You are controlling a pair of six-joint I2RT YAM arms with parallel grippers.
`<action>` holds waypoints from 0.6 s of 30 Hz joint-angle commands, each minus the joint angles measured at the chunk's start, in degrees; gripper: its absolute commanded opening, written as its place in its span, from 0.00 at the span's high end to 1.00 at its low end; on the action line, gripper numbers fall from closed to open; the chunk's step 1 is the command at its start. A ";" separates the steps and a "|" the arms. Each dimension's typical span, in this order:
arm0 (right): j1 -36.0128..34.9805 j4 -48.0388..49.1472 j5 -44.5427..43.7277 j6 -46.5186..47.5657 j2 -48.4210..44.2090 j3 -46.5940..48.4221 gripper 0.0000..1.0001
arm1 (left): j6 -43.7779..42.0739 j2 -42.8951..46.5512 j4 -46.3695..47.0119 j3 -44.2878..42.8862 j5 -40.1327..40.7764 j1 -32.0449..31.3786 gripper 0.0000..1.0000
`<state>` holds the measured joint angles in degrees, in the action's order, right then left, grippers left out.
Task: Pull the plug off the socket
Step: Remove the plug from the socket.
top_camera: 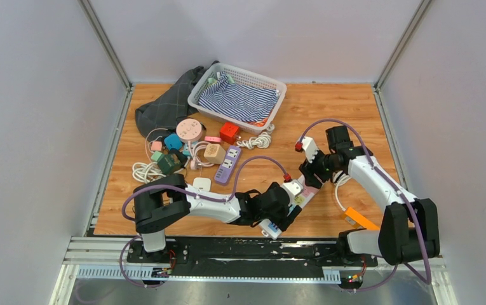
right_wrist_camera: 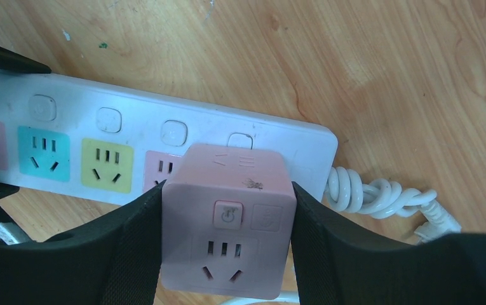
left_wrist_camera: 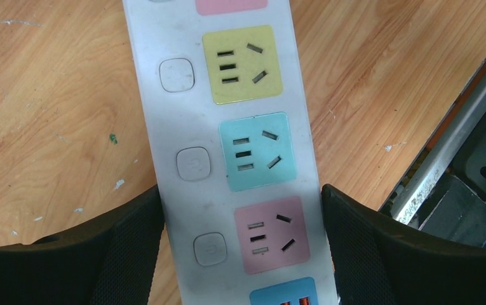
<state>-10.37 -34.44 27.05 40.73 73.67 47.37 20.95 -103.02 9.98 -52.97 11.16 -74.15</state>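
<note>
A white power strip [left_wrist_camera: 164, 127] with coloured sockets lies on the wooden table, near the front edge in the top view [top_camera: 277, 227]. My left gripper [left_wrist_camera: 240, 216] is shut on its sides, a finger [left_wrist_camera: 126, 248] against each long edge. A pink cube plug [right_wrist_camera: 227, 222] sits over the last socket at the strip's [right_wrist_camera: 68, 121] cord end. My right gripper [right_wrist_camera: 227, 210] is shut on the cube, pads on both sides. The cube hides its own prongs, so I cannot tell how deep it sits. In the top view the right gripper [top_camera: 310, 181] meets the strip's far end.
A white coiled cord [right_wrist_camera: 380, 194] leaves the strip's end. A pile of adapters [top_camera: 189, 146] and a purple power strip [top_camera: 229, 164] lie mid-left. A white basket [top_camera: 278, 95] with striped cloth and a dark cloth [top_camera: 164, 105] sit at the back. The metal front rail [left_wrist_camera: 456, 140] is close by.
</note>
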 commanded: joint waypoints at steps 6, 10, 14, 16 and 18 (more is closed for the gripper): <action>-5.69 -7.91 7.89 9.02 -1.72 -2.95 1.00 | -2.35 -0.70 -1.88 0.68 0.36 0.10 1.00; -1.94 -6.30 4.99 4.05 -1.64 -1.03 1.00 | -2.23 -0.51 -1.80 0.85 0.27 0.14 1.00; 2.29 -5.24 2.65 1.34 -1.05 -0.31 1.00 | -2.23 -0.47 -1.81 0.94 0.18 0.15 1.00; 3.85 -4.59 1.65 0.40 -0.83 -0.20 1.00 | -2.23 -0.40 -1.86 1.02 0.18 0.15 1.00; 4.88 -3.98 0.43 -0.31 -0.50 -0.22 1.00 | -2.23 -0.36 -1.72 1.12 0.18 0.15 1.00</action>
<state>-8.10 -34.83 27.97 40.64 72.60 46.87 20.84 -103.00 10.07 -52.97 11.14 -74.28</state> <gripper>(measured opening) 0.643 0.832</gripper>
